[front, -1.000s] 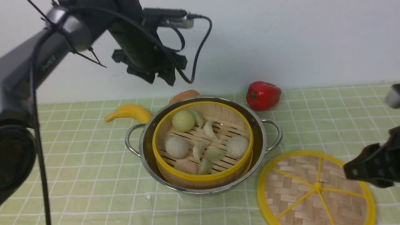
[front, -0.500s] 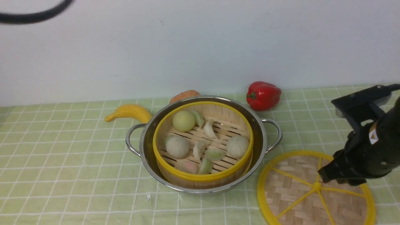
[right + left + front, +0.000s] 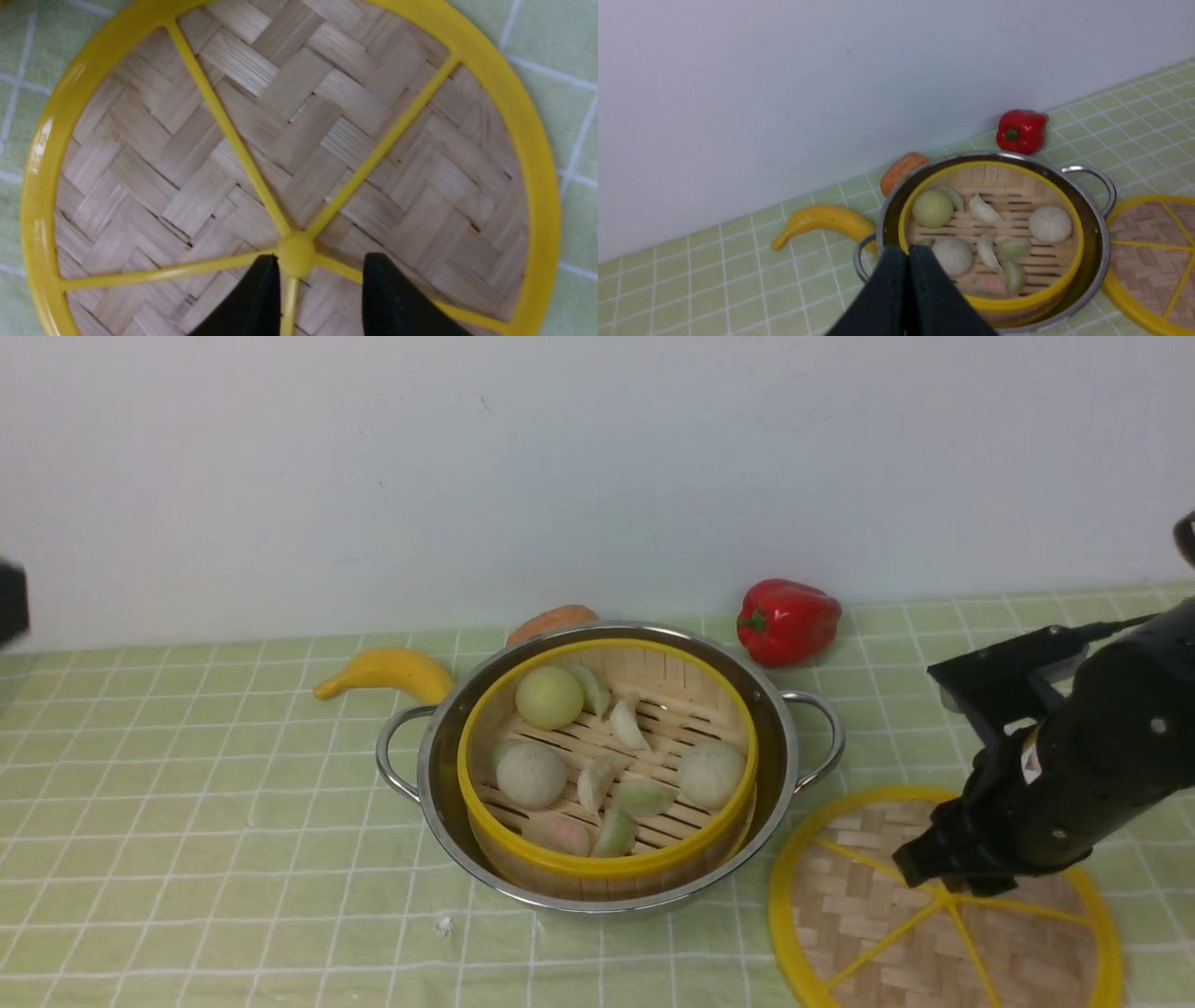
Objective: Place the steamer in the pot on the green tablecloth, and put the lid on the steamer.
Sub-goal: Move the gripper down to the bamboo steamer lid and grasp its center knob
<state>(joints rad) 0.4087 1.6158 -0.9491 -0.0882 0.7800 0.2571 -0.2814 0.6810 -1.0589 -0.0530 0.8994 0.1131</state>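
The steamer [image 3: 607,870] sits in the pot [image 3: 777,747] on the cloth [image 3: 233,803]. The lid [image 3: 840,905] lies flat at the pot's four o'clock (off the steamer). The right gripper [image 3: 320,261] has its fingers apart astride the lid's centre. The left gripper [image 3: 908,254] has its fingers together, empty.

Shiny steel pot [image 3: 437,784], slatted bamboo steamer [image 3: 607,870] with glossy plastic rim, woven bamboo lid [image 3: 859,915], matt green tablecloth [image 3: 233,803].

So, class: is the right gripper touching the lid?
Cannot tell: right wrist view shows the right gripper open, straddling the hub of the lid; contact unclear.
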